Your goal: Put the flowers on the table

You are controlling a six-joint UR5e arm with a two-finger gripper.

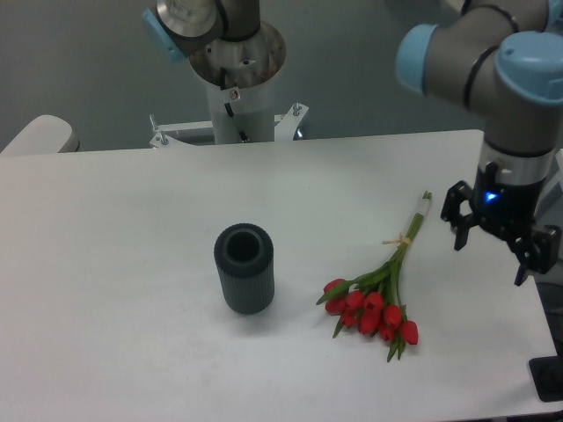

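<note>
Lying flat on table [123, 264], flowers [380, 297] between upright vase [244, 268] and spread, empty end effector [497, 246].

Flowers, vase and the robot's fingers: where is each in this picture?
flowers [374, 309]: fixed camera view, on the red buds of the bunch lying on the table.
vase [244, 280]: fixed camera view, on its ribbed side wall.
gripper [500, 251]: fixed camera view, midway between the open fingers, right of the stems.

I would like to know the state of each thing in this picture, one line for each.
flowers: lying flat on the table, stems tied, not held.
vase: standing upright, empty, apart from the flowers.
pincer: open, holding nothing, right of the stems.
table: bears the vase and the flowers.
</note>
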